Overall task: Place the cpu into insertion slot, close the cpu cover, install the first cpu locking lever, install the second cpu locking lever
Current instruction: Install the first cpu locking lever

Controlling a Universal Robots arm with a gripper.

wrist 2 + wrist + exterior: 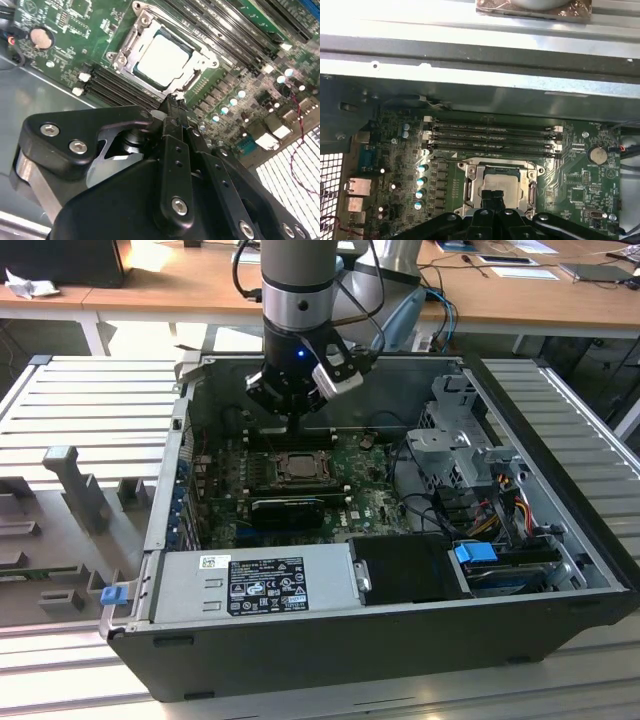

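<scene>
The cpu (162, 55) lies flat in the insertion slot (470, 172), just ahead of the tips of the jaws. The cpu cover (131, 44) looks folded down around it, with the pale metal top showing through the window. The jaws are pressed together with nothing between them, and their tips hover in the air some way above the board near the socket, touching nothing.

By my reading the chip and cover are done and the work is at a locking lever, though whether either lever is latched is too fine to see. Doing this well means pushing with the closed tips on the lever wire alone. Pressure should stay off the cover plate and the memory slots (490, 135) beyond the socket, and the lever should be swept fully under its hook.

The open computer case (560, 570) holds everything. The green motherboard (365, 490) lies under the jaws, the grey power supply (255, 585) is well clear toward the case's front wall, and a metal drive cage (455, 435) and bundled cables (490, 495) are off to one side.
</scene>
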